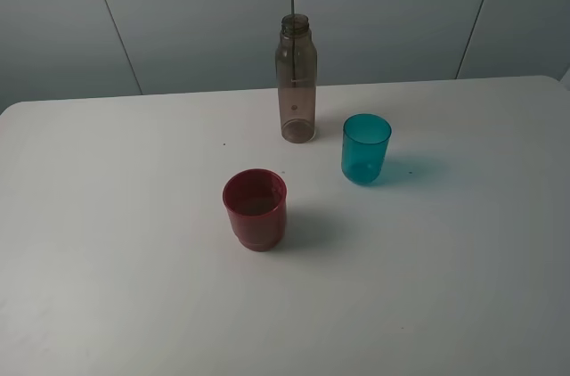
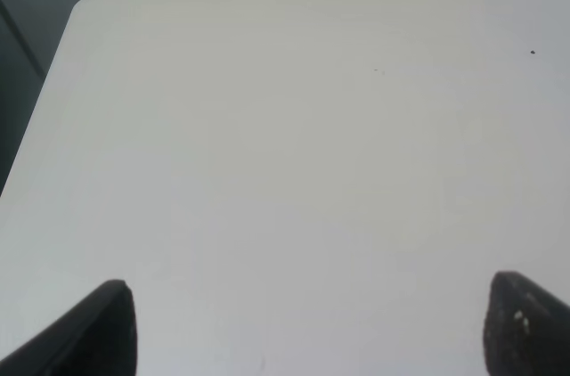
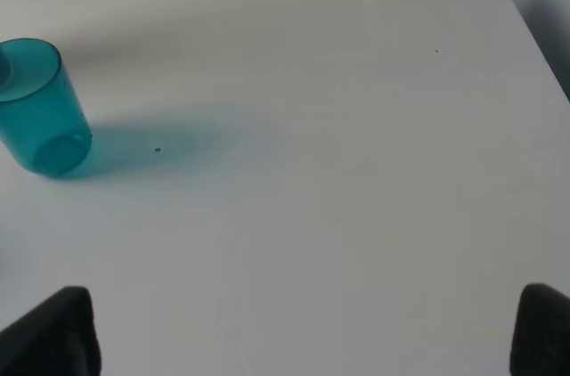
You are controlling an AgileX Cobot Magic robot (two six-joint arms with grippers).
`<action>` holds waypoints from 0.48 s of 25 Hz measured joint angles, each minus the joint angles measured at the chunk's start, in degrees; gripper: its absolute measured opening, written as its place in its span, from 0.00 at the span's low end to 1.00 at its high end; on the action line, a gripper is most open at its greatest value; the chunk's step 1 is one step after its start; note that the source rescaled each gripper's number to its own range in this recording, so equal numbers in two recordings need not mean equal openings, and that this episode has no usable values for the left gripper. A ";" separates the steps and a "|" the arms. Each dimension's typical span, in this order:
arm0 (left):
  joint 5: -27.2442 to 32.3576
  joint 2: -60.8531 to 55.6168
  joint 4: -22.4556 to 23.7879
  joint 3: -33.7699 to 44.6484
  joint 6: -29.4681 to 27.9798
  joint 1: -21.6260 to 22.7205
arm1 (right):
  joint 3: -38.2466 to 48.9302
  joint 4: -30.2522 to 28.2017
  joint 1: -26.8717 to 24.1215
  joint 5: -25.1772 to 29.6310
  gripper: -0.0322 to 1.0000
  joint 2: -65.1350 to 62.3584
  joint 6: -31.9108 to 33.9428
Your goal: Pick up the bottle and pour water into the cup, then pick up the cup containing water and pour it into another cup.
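bench (image 1: 107,305): white top, rounded corners, standing in front of grey wall panels; carrying all three vessels. A few tiny dark specks are showing on the surface.

bottle (image 1: 296,82): tall smoky-brown translucent plastic, threaded neck, no cap. Standing upright toward the back of the bench, near the middle. Nothing is touching it. Contents: cannot tell from the high view.

red cup (image 1: 256,208): opaque, short and wide, stepped base. Sitting upright in front of the bottle and slightly to its left, closest to the camera of the three. Clear of both other vessels.

teal tumbler (image 1: 365,149): translucent teal-blue, slim, slightly tapered. Standing upright to the right of the bottle and a bit forward of it, near but not touching. Throwing a blue-tinted shadow to its right. Also showing at the edge of the right wrist view (image 3: 37,109), well apart from that pincer.

left pincer (image 2: 307,327): only two dark fingertips are showing at the frame corners, spread wide, gripping nothing. Hanging over bare bench near a rounded corner; no vessel in its view.

right pincer (image 3: 307,331): same picture, two dark tips far apart, holding nothing, bare bench between them.

arms: neither one is appearing in the high view.
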 joint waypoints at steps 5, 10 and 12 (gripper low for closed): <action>0.00 0.00 0.00 0.00 0.00 0.00 | 0.00 0.00 0.00 0.00 1.00 0.00 0.00; 0.00 0.00 0.00 0.00 0.00 0.00 | 0.00 0.00 0.00 0.00 1.00 0.00 0.00; 0.00 0.00 0.00 0.00 0.00 0.00 | 0.00 0.00 0.00 0.00 1.00 0.00 0.00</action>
